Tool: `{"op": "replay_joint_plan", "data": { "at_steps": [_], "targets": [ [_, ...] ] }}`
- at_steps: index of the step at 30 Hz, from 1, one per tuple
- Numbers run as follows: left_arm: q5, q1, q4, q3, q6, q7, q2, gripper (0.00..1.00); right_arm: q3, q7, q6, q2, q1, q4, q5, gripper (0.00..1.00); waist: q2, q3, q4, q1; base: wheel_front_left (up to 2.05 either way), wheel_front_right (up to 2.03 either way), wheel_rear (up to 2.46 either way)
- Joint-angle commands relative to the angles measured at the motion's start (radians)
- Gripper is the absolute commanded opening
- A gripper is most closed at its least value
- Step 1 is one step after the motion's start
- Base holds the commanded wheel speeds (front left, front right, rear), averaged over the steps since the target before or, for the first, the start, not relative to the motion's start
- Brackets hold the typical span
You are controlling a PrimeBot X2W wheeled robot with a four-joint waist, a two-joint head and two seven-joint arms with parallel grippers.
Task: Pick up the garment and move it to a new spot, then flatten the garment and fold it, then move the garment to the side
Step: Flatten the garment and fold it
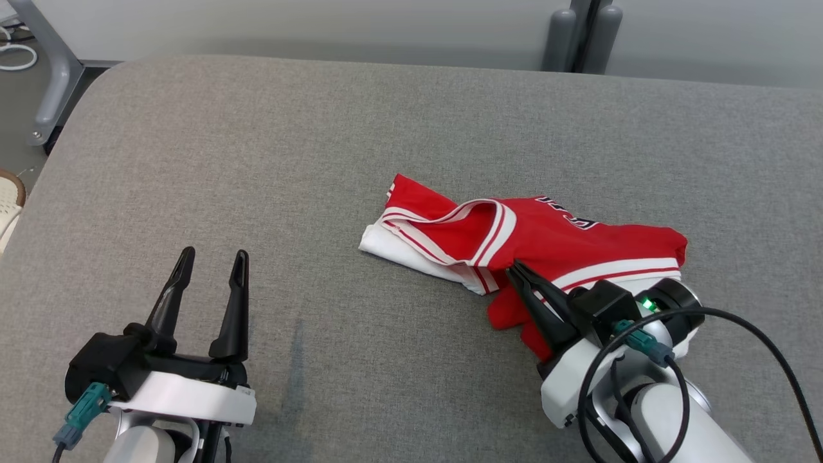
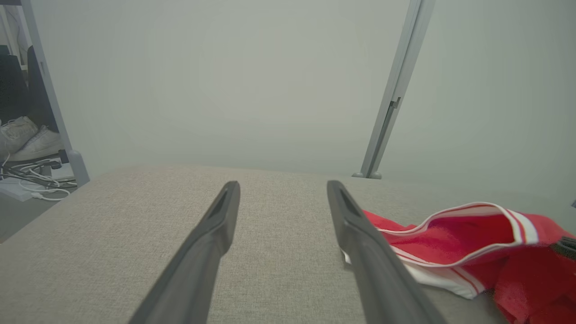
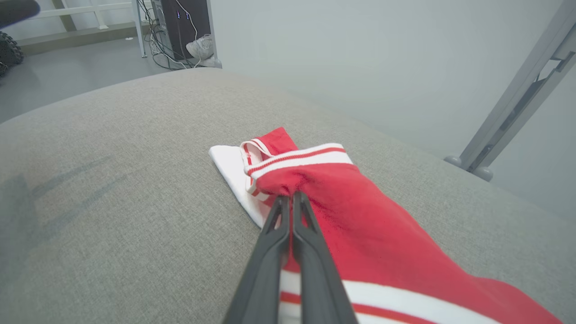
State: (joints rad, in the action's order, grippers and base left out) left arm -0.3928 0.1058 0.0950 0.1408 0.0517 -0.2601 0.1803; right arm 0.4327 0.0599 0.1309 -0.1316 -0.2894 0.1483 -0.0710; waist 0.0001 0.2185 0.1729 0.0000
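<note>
Since the right gripper (image 1: pixel 516 269) is pinched shut on a thin near fold of the red garment (image 1: pixel 566 235), lying right of middle on the grey table (image 1: pixel 289 128), cloth may slip free on lifting; left gripper (image 1: pixel 213 253) gapes empty at the table's front-left.

Left pincer (image 1: pixel 213 254) — black fingers (image 1: pixel 235 302), white wrist (image 1: pixel 186 395)

A lab-like workroom: grey partition panels (image 1: pixel 321 26), floor cables (image 2: pixel 42 195), padded table (image 1: pixel 257 161).

Left arm (image 1: pixel 186 395) jaws spread, right arm (image 1: pixel 669 418) jaws pinched
</note>
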Motion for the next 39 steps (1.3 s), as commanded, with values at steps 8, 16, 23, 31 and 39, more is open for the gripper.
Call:
{"op": "replay_joint_plan", "data": {
  "at_steps": [8,16,23,31,39],
  "targets": [
    [0.015,-0.022,-0.001,-0.009,-0.003,-0.003,0.009,1.0,0.06,-0.05,0.0,0.03,-0.092,-0.133,-0.052,0.0,-0.0001,-0.041,-0.016,0.0,0.0,0.0,0.0],
    [0.013,-0.032,-0.008,-0.006,-0.009,-0.002,0.015,1.0,0.113,-0.106,0.0,0.075,-0.268,-0.177,-0.112,0.0,-0.0001,-0.066,-0.033,0.0,0.0,0.0,0.0],
    [0.008,-0.051,-0.015,0.0,-0.014,0.002,0.018,1.0,0.024,-0.165,0.0,0.077,-0.369,-0.188,-0.23,0.0,-0.0001,-0.075,-0.052,0.0,0.0,0.0,0.0],
    [0.004,-0.045,-0.024,0.006,-0.014,0.002,0.019,1.0,-0.2,-0.165,0.0,0.078,-0.28,-0.086,-0.256,0.0,-0.0001,-0.052,-0.086,0.0,0.0,0.0,0.0],
    [0.006,-0.018,-0.035,0.013,-0.009,0.003,0.029,1.0,-0.474,-0.196,0.0,0.078,-0.131,0.096,-0.265,0.0,-0.0001,-0.01,-0.113,0.0,0.0,0.0,0.0]
  ]
}}
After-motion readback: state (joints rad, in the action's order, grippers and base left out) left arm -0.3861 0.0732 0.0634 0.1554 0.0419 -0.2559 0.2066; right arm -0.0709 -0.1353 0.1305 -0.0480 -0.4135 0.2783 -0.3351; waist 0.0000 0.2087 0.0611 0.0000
